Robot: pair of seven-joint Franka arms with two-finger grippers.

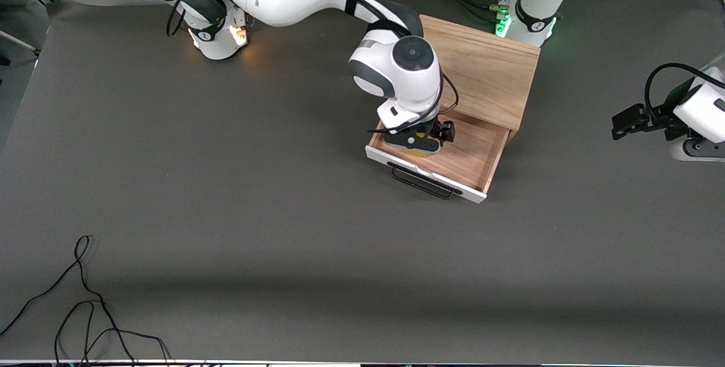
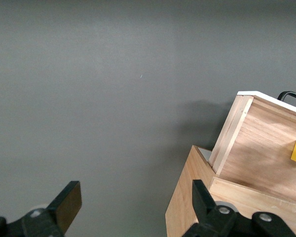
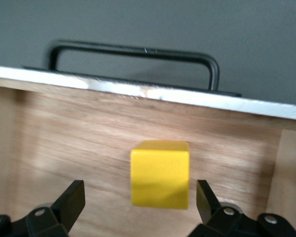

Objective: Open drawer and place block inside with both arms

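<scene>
Your right gripper point(image 3: 138, 200) hangs over the open drawer point(image 1: 470, 157), fingers spread, yellow block point(image 3: 160, 174) between them on the floor. It looks light, rigid: take opposite flat faces. Left gripper point(image 2: 133, 207) waits open over the worktop point(image 1: 226, 214).

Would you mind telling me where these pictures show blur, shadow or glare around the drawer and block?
Right wrist view: the block and the drawer front look smeared, with a bright patch on the white edge. Front view: the right gripper covers most of the block; a broad shadow band crosses the table. Left wrist view: even, with a soft shadow beside the drawer.
</scene>
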